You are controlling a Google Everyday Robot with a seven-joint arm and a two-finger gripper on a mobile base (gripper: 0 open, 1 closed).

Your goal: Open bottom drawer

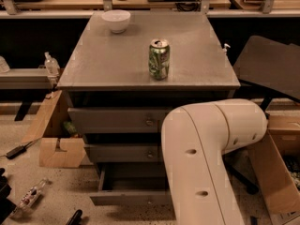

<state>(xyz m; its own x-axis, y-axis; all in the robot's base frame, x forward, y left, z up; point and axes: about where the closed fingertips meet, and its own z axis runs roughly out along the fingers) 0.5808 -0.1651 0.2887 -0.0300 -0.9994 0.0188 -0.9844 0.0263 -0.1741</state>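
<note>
One bottom drawer (126, 197) ajar, claw seemingly hidden
</note>
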